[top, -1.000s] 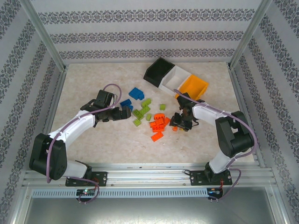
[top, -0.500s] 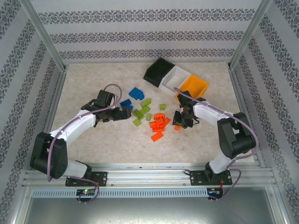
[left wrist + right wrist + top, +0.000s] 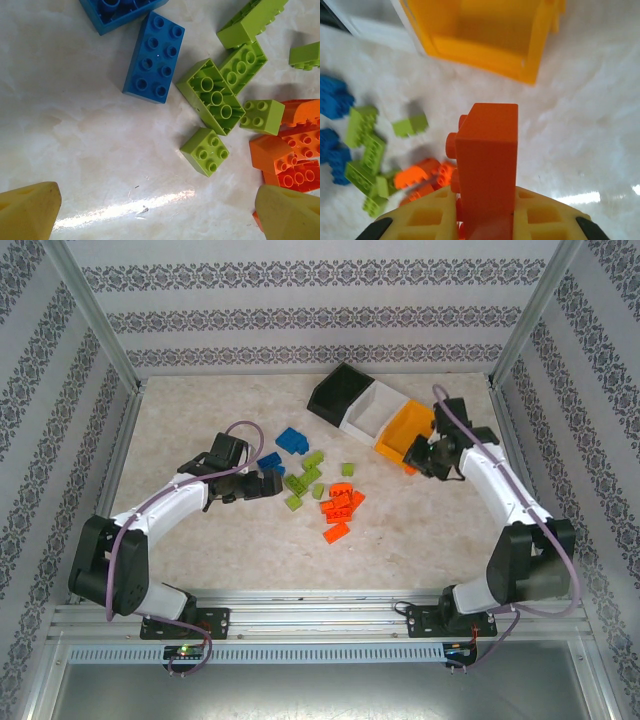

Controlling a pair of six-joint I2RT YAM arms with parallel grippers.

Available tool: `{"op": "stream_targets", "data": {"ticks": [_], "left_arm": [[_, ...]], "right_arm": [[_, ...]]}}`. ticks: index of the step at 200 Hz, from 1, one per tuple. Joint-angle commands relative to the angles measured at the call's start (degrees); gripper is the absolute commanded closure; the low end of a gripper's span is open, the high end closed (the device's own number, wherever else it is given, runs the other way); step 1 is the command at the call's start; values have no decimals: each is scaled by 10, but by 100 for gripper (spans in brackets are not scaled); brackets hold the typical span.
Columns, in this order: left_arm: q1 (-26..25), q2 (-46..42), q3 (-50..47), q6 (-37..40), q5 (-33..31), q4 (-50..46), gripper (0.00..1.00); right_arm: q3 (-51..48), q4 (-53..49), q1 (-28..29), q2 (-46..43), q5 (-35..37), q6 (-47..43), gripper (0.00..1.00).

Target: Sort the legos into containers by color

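Bright light, floor glare, slight blur.

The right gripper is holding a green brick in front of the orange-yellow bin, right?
Not quite: the brick is orange, not green, as the right wrist view shows. The right gripper does hold it in front of the orange-yellow bin.

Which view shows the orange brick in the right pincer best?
Right wrist: the orange brick stands large and centred, clamped upright in the right pincer and facing the orange-yellow bin. Top external gives it as a small orange speck at that pincer, beside the bin.
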Motion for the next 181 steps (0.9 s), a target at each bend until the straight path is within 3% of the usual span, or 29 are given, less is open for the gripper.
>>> {"op": "stream_targets", "data": {"ticks": [1, 70, 181], "left_arm": [[4, 0, 16, 2, 5, 10, 0], [26, -22, 7, 8, 6, -9, 0], [58, 18, 36, 27, 31, -27, 0]], "right_arm": [[59, -14, -2, 52, -9, -17, 78], [215, -29, -19, 216, 6, -34, 78], [267, -29, -34, 332, 15, -36, 76]]}}
